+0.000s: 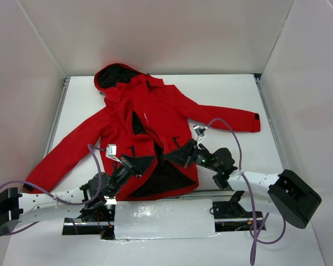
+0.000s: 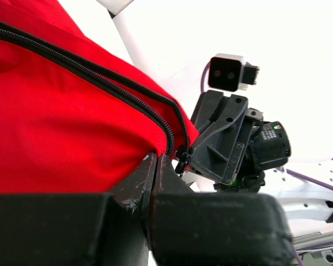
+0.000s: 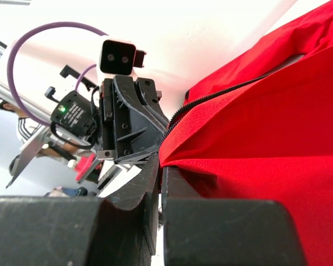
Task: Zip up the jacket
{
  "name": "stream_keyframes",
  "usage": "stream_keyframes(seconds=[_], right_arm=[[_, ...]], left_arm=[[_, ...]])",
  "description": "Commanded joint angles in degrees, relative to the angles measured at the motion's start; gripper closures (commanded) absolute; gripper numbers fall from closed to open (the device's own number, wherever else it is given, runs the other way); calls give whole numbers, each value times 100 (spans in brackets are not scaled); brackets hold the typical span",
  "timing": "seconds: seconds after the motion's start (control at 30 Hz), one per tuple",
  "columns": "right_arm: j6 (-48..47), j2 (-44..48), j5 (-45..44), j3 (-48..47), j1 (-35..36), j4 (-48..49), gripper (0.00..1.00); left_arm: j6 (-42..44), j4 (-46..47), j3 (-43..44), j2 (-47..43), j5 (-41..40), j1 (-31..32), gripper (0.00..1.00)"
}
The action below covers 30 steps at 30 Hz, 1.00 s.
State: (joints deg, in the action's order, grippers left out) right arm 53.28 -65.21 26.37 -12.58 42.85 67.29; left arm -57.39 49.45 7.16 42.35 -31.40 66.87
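Note:
The red hooded jacket point(image 1: 155, 111) lies face up on the white table, hood at the far left, its lower front open and showing dark lining. My left gripper point(image 1: 150, 159) is shut on the lower edge of one front panel point(image 2: 61, 127), right beside the black front zipper point(image 2: 100, 77) and its slider point(image 2: 182, 160). My right gripper point(image 1: 175, 157) is shut on the other front panel's lower corner point(image 3: 266, 122), next to its zipper track point(image 3: 211, 97). The two grippers face each other, almost touching, and both hems are lifted slightly.
The jacket's sleeves stretch to the left point(image 1: 61, 160) and to the right point(image 1: 233, 119). White walls enclose the table on three sides. A shiny metal plate point(image 1: 164, 219) lies between the arm bases at the near edge.

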Motion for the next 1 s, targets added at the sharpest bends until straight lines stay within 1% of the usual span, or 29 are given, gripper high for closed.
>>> stream_keyframes(seconds=[0.0, 0.33, 0.6, 0.97], right_arm=[[148, -132, 237, -104, -14, 724, 100], [385, -580, 307, -131, -14, 1260, 100], [341, -519, 272, -131, -5, 1287, 100], [376, -431, 202, 89, -14, 1630, 100]], left_arm=[[-27, 978, -13, 63, 125, 1, 100], [114, 1251, -4, 54, 231, 1, 100], [87, 1269, 5, 160, 213, 1, 100], [26, 1269, -13, 239, 90, 1, 100]])
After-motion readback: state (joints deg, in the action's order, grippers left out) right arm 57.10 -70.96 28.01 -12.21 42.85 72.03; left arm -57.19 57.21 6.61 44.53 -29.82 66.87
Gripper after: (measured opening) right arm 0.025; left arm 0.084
